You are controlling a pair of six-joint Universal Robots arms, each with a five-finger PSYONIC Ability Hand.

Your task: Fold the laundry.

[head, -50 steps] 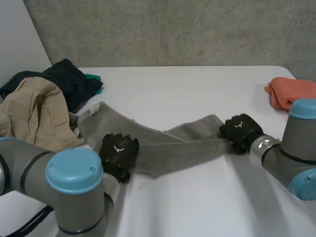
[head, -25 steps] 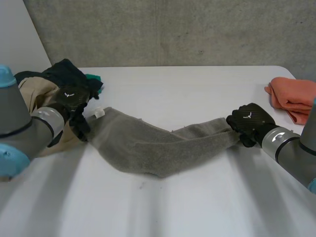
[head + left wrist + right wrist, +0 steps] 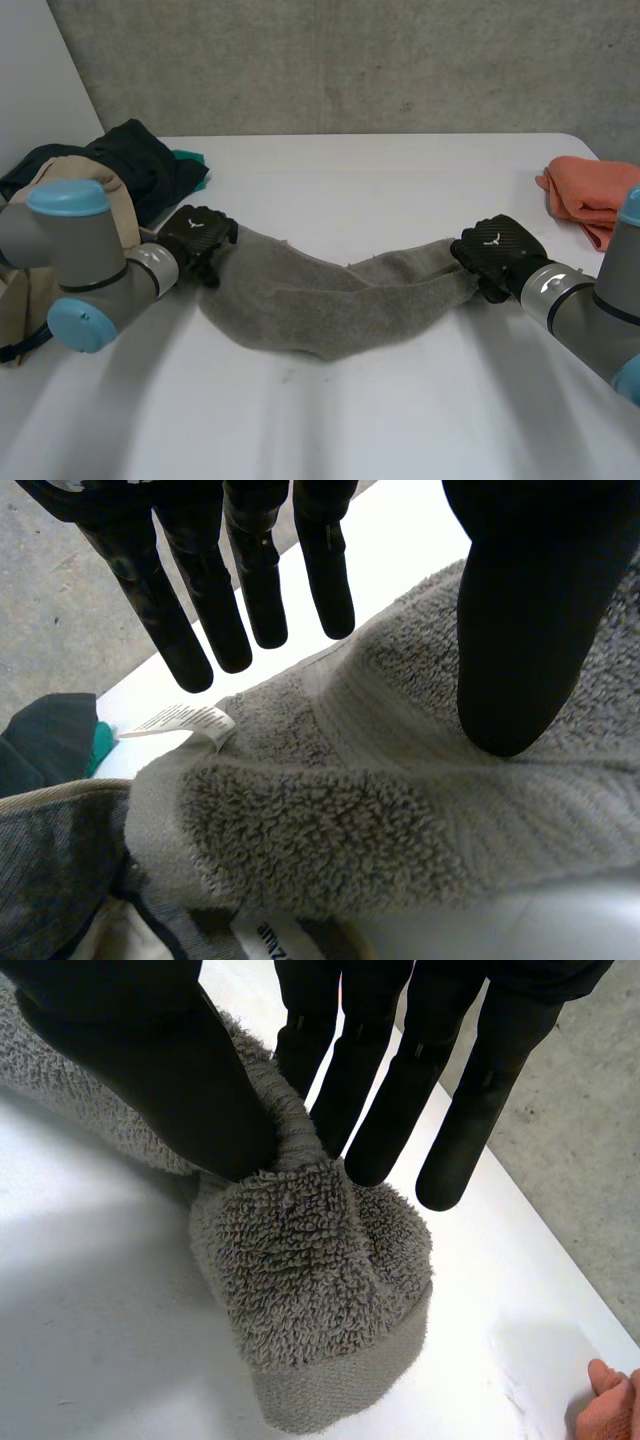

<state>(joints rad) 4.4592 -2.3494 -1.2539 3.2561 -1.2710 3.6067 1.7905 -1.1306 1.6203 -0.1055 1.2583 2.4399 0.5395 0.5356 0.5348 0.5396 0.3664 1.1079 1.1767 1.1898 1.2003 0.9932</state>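
Left robot hand [image 3: 197, 238] inward, by towel [image 3: 320, 300]

Left arm [image 3: 60, 250], right arm [image 3: 600, 310]: grey tubes, fat round joints, light-blue caps. Silver band at each wrist. Left hand [image 3: 195, 240], right hand [image 3: 497, 255]: matte black, small white logo on back. Fingers [image 3: 205, 620] long, slim, glossy black, rounded tips; thumb thicker.
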